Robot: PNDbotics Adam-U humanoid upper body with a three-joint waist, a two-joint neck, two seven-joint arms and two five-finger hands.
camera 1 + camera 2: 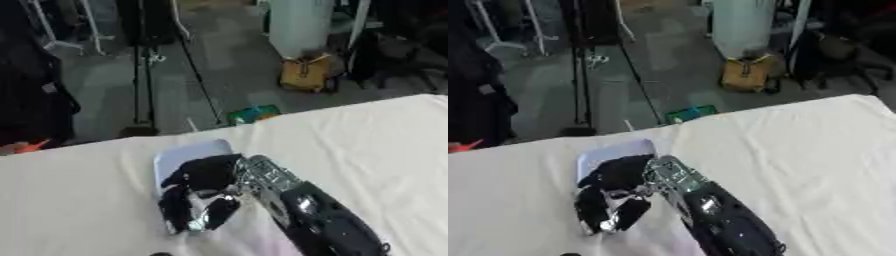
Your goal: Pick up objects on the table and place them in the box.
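Beyond the far edge of the table lies a grey workshop floor, with a pale cylinder (300, 25) and a yellow container (306, 74) at the far right, dark stand legs (140, 65) at the far left, and a small green thing (255, 114) just past the table's edge. The table (376, 145) itself, draped in white cloth, fills the near half of both views and lies askew, its far edge rising to the right.

The robot's right arm (328, 225) comes in from the near right corner and reaches toward the middle of the table. Its right hand (203, 192) is over a shallow pale object (188, 152); whether the fingers actually pinch it cannot be made out. The left hand shows in neither view, and the box is the pale object behind and under the right hand.

The pale object looks light and fairly stiff, like a shallow plastic tray with a raised rim, with only its far end showing beyond the hand.
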